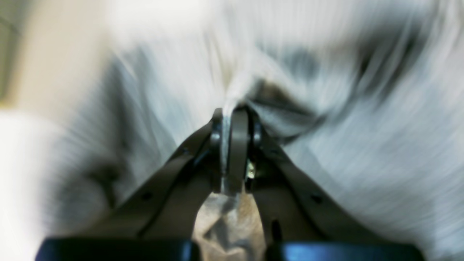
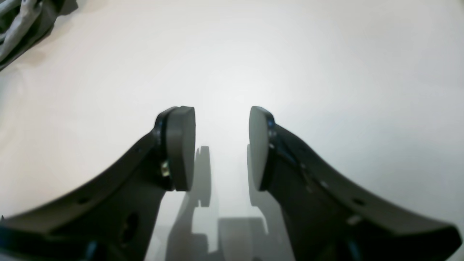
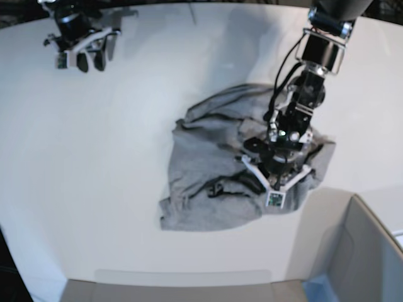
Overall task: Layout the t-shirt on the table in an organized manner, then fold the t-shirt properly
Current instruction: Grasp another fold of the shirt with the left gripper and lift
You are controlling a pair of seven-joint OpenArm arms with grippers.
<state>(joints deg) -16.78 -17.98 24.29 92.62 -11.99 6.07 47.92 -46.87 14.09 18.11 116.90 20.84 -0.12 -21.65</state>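
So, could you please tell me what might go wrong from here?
The left pincer is shut on a fold of the crumpled t-shirt, possibly several layers, so a lift may raise a bunch. The grey bin sits near the shirt's edge; dragged cloth could snag. The right pincer is open, far off.
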